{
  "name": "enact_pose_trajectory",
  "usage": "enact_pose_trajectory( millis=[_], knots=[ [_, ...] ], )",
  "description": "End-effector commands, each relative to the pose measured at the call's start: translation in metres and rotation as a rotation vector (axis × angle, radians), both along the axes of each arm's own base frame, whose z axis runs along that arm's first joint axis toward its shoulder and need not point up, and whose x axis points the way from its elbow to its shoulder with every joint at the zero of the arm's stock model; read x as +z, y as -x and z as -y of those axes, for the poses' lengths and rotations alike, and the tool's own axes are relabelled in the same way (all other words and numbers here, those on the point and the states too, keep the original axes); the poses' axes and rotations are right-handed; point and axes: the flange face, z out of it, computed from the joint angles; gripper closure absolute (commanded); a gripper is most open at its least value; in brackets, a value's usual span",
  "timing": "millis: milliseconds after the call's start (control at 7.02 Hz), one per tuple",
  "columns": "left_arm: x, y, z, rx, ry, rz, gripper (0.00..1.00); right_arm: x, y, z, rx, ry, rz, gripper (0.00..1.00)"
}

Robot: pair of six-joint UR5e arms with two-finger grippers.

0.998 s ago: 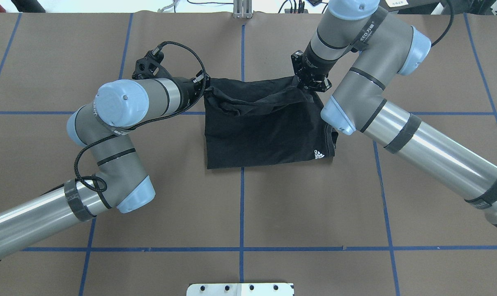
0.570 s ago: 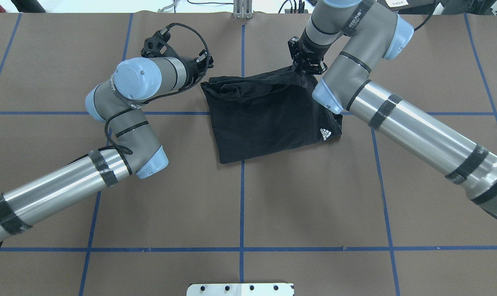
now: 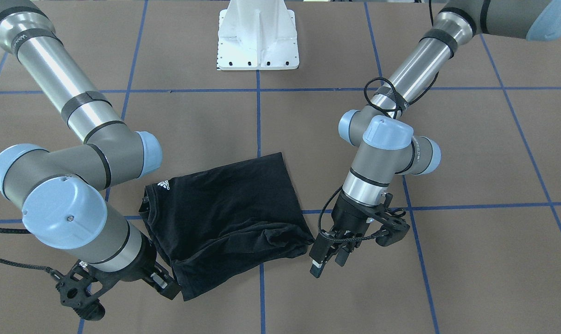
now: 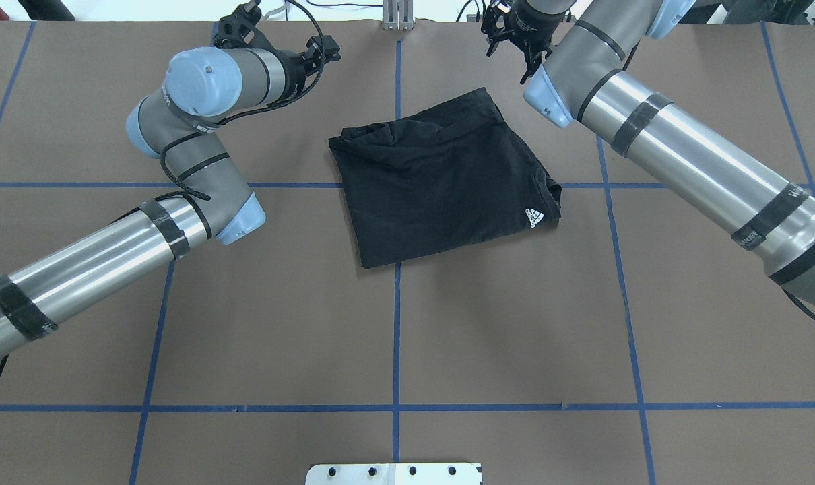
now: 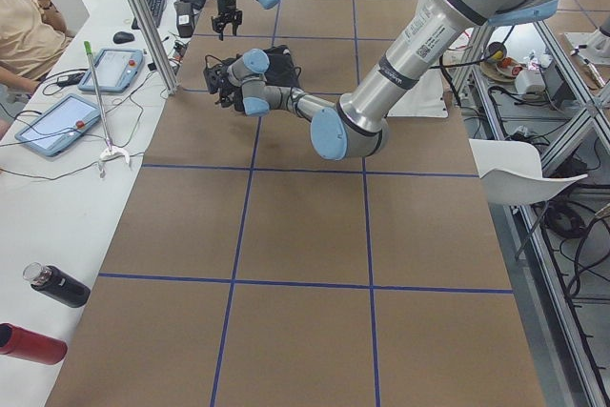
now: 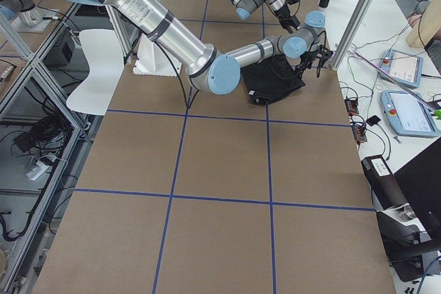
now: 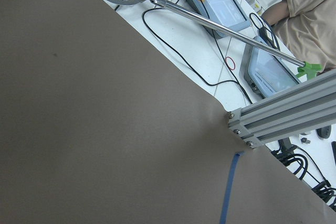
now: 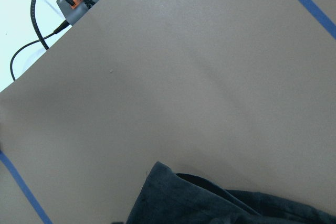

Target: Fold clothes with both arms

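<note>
The black T-shirt (image 4: 441, 182) lies folded in a rough rectangle near the table's middle, its small white logo (image 4: 533, 216) facing up at its right corner. The chest graphic is hidden. The far edge is rumpled (image 3: 262, 236). My left gripper (image 4: 328, 48) is open and empty, off the shirt's far-left corner; it also shows in the front view (image 3: 327, 263). My right gripper (image 4: 515, 48) is open and empty, beyond the far-right corner, and shows in the front view (image 3: 165, 285). The right wrist view shows only the shirt's corner (image 8: 210, 203).
The white pedestal base (image 3: 257, 41) stands at the robot's side of the table. An aluminium post (image 7: 283, 114), cables and tablets (image 5: 57, 126) lie just past the far edge. Blue tape lines (image 4: 397, 337) cross the brown table. Two bottles (image 5: 57, 285) lie at the left end.
Both grippers let go of the shirt's far edge and moved away toward the far side of the table. The shirt dropped flat and lies still, slightly turned.
</note>
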Motion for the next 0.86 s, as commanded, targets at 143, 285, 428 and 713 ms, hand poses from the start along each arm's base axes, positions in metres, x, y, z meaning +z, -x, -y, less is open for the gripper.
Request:
enact_pose_trajectory(
  millis=[143, 285, 428, 713],
  knots=[
    [0.015, 0.051, -0.052, 0.109, -0.047, -0.044, 0.06, -0.001, 0.002, -0.055, -0.038, -0.076, 0.053, 0.0],
    [0.009, 0.064, -0.06, 0.114, -0.073, -0.008, 0.08, -0.003, -0.002, -0.074, -0.045, -0.099, 0.07, 0.53],
    [0.004, 0.077, -0.068, 0.116, -0.089, 0.023, 0.09, 0.002, 0.021, -0.106, -0.092, -0.127, 0.068, 1.0],
    [0.001, 0.109, -0.084, 0.107, -0.123, 0.04, 0.09, 0.007, 0.075, -0.131, -0.1, -0.21, -0.021, 1.0]
  ],
)
